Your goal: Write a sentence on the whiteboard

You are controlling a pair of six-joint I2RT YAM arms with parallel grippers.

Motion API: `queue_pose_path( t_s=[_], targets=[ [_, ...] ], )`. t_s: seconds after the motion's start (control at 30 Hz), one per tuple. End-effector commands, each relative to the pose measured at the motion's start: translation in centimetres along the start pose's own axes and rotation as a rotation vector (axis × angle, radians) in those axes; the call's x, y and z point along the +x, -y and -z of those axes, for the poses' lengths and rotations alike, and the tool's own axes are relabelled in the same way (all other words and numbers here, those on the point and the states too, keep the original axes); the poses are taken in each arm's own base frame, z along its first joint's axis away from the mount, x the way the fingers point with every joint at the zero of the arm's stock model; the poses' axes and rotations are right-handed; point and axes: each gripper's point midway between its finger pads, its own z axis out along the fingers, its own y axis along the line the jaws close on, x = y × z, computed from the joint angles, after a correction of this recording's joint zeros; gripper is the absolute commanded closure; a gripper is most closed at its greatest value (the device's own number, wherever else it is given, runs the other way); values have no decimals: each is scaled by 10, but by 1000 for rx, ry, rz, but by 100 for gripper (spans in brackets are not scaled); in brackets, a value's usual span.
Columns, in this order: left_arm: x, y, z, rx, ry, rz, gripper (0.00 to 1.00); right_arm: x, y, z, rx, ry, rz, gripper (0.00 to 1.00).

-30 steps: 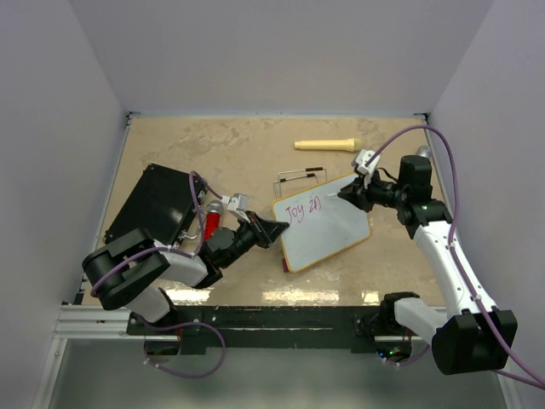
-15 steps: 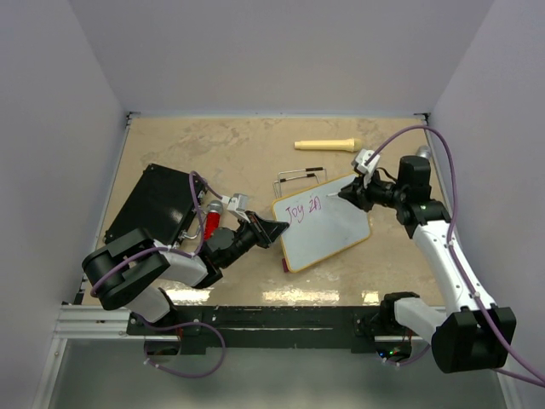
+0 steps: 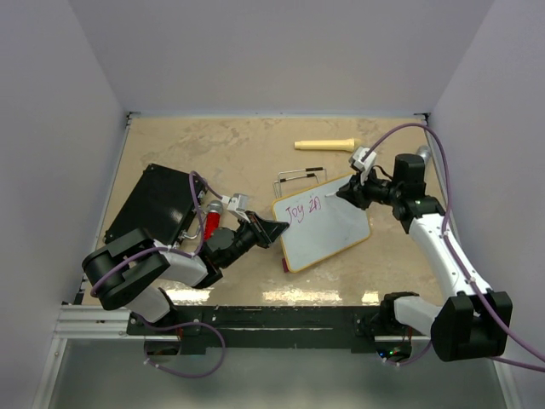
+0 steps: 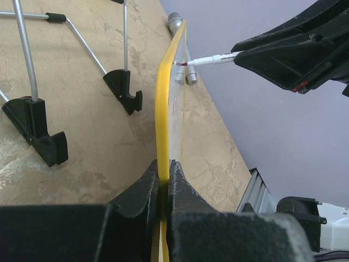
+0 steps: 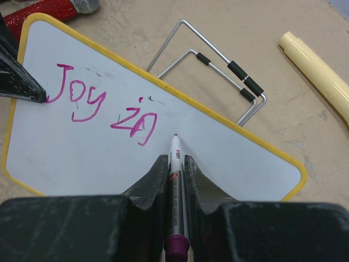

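The whiteboard [image 3: 328,228] lies tilted mid-table, yellow-rimmed. The sentence [image 5: 103,106] reads "Joy in" in pink along the board's upper part, and also shows as small pink writing [image 3: 302,209] from above. My left gripper [image 3: 274,228] is shut on the board's left rim, and in the left wrist view the yellow rim [image 4: 162,109] runs between its fingers [image 4: 147,185]. My right gripper [image 5: 174,161] is shut on a white marker [image 5: 176,158] with a magenta cap end. The marker's tip sits at the board just right of "in". The marker [image 4: 210,60] also shows from the left wrist.
A black flat case [image 3: 157,203] lies at the left. A wire stand [image 3: 300,177] rests behind the board, and a pale yellow cylinder [image 3: 325,145] lies farther back. A red-handled object [image 3: 211,223] sits by my left arm. Walls close in on three sides.
My right arm has shifted slightly toward the back, and the marker tip has stayed close to the end of "in". The left gripper and the board have not moved.
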Motion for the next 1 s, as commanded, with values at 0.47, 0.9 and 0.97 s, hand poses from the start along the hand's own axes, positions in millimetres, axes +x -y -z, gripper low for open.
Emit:
queue_pose_path(
  t_s=[0.47, 0.9, 0.97],
  targets=[
    [5, 1, 1, 21, -22, -77, 100, 1, 34, 1, 197, -29, -11, 100],
    [7, 1, -2, 22, -31, -83, 100, -20, 5, 3, 57, 60, 31, 100],
    [9, 0, -1, 21, -37, -84, 100, -22, 7, 3, 65, 65, 32, 100]
  ],
)
